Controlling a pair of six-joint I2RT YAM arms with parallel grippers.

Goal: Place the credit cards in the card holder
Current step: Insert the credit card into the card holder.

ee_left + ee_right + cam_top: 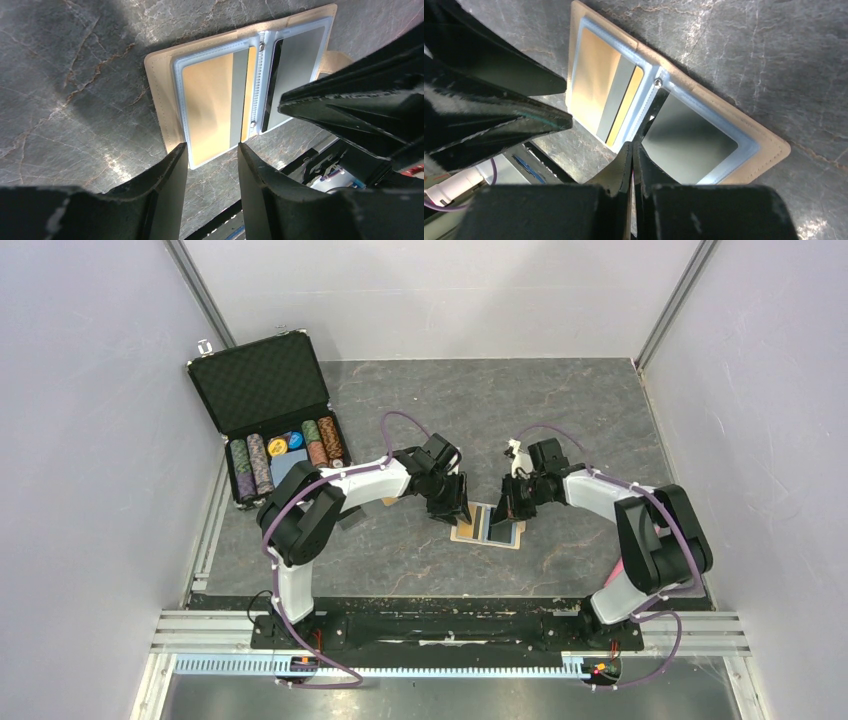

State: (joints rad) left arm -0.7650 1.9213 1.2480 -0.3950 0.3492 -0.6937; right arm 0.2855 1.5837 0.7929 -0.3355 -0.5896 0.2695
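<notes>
Pale lilac walls are closing in a grey, veined table (400,550), and the card holder (487,530) is lying open and flat at its middle, between the two arms, with its clear sleeves facing up. A black case (262,380) with rows of poker chips (260,462) is sitting well apart at the far left. Seen from the left wrist, the gold-orange card (210,105) is resting inside the left sleeve. The black card (295,65) is occupying the right sleeve, though a dark strip of it beside the spine seems to be showing outside the plastic. The left hand (212,165) is hovering at the near edge of the gold half with its fingers spread and nothing between them. The right hand (633,150) is pointing down at the spine with its fingers pressed together; nothing is visibly caught in them, and the tip is sitting just beside the exposed edge of the black card. Judging from this, the work is nearing its end: both cards are in the holder, and the right arm looks to be seating the black one. The next move probably calls for a gentle sideways nudge toward the right edge. The left hand may need to steady the wallet, since a flat, light holder is liable to slide on smooth stone.
</notes>
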